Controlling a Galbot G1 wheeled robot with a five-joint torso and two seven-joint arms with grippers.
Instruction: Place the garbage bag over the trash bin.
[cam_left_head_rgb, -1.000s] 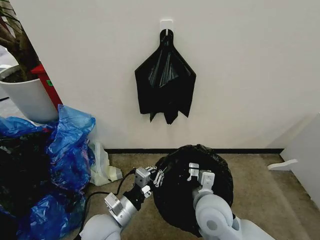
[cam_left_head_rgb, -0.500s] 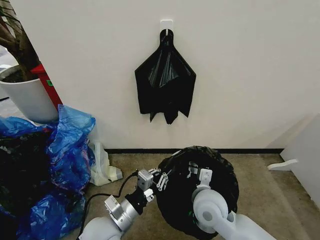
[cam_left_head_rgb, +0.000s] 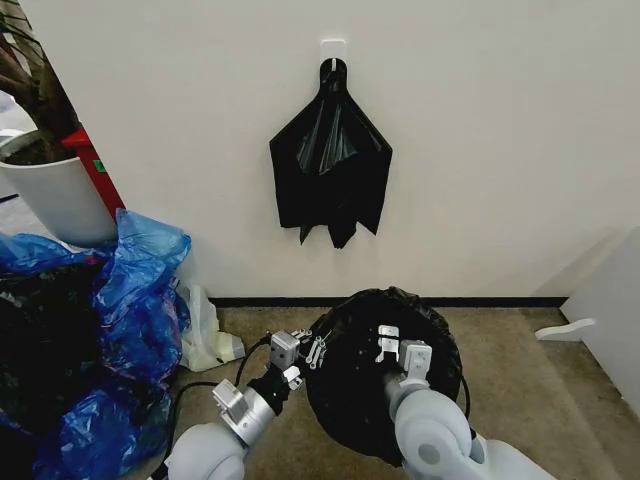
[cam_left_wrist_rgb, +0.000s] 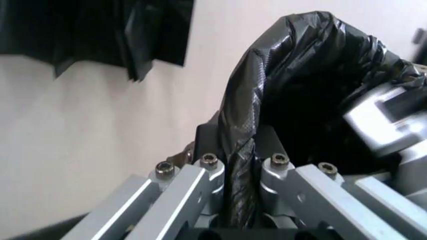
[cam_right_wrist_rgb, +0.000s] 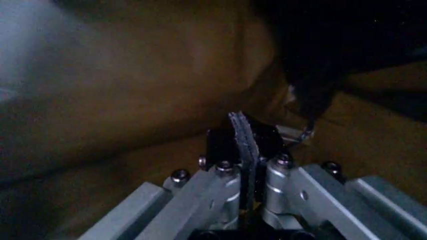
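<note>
The garbage bag (cam_left_head_rgb: 350, 395), glossy black and wrinkly, forms a round open mass low in the head view, in front of the wall. My left gripper (cam_left_head_rgb: 308, 350) is shut on its left edge; in the left wrist view the fingers (cam_left_wrist_rgb: 200, 175) pinch a bunched fold of the garbage bag (cam_left_wrist_rgb: 313, 75). My right gripper (cam_left_head_rgb: 392, 345) sits over the middle of the bag, and in the right wrist view it (cam_right_wrist_rgb: 241, 135) is shut on a thin sheet of the black film. The trash bin is hidden.
A smaller kite-shaped black bundle (cam_left_head_rgb: 330, 165) hangs from a wall hook above. Blue plastic bags (cam_left_head_rgb: 135, 290) are piled at the left, with a white plant pot (cam_left_head_rgb: 55, 200) behind them. Pale plastic (cam_left_head_rgb: 205, 340) lies by the baseboard. A white panel (cam_left_head_rgb: 610, 300) stands at the right.
Half a second ago the bag and both grippers had swung slightly right; they are now back left, about where they were a second ago. Both grips still hold.
</note>
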